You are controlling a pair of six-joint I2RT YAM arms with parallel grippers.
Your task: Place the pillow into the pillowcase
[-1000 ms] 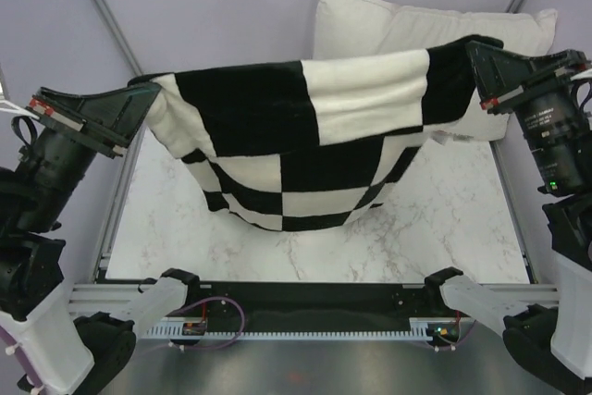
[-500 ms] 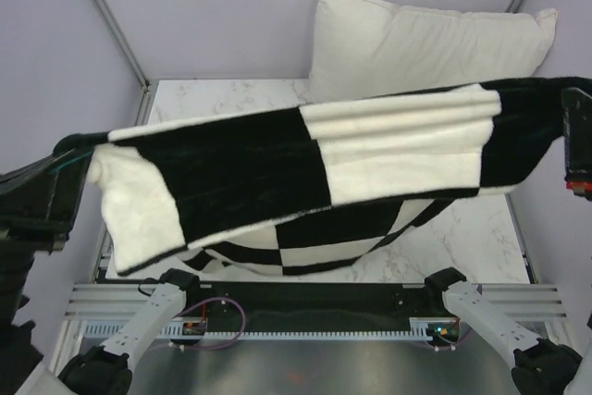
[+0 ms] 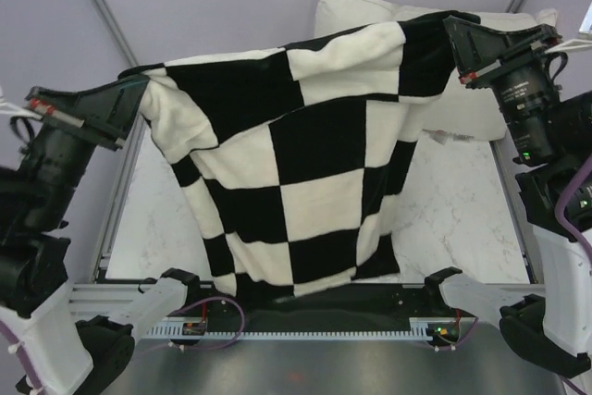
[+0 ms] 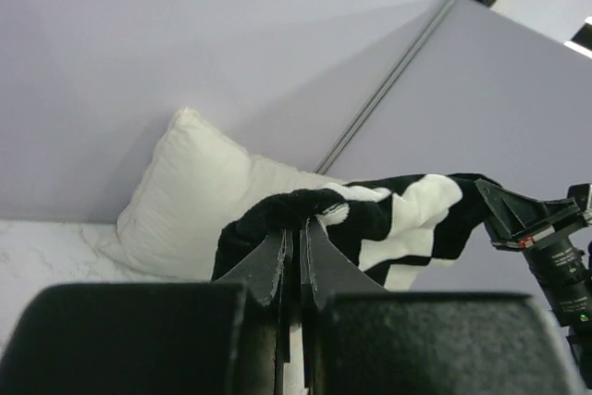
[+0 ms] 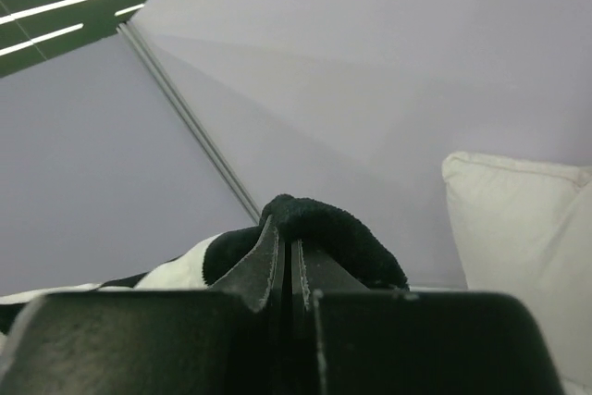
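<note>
Black and cream-white squares, big as a checkerboard's, cover the pillowcase (image 3: pixel 296 164), a soft, plush-looking fabric that hangs spread in the air above the marble-patterned table (image 3: pixel 453 219). Its top edge runs between the two arms, and the right corner sits farther back in the scene than the left one. From that edge the cloth falls in a broad sheet toward the near side, narrowing as it goes. Its bottom hem hangs in front of the black rail (image 3: pixel 305 307) at the table's near edge, and whether it touches the rail cannot be told. The left pincer (image 3: pixel 139 90) is closed on the left top corner. In its wrist view the fingers stand almost together, with a dark fold of fabric bunched at their tips. The right pincer (image 3: pixel 453 30) is likewise clamped on the right top corner, where a rounded black lump of cloth bulges over its closed tips. Small white lettering is printed on the black body of the right arm, but it is too small to read. Behind the sheet, at the far side of the table, a large puffy white pillow (image 3: pixel 347 11) leans against the lilac wall, partly hidden by the cloth.
</note>
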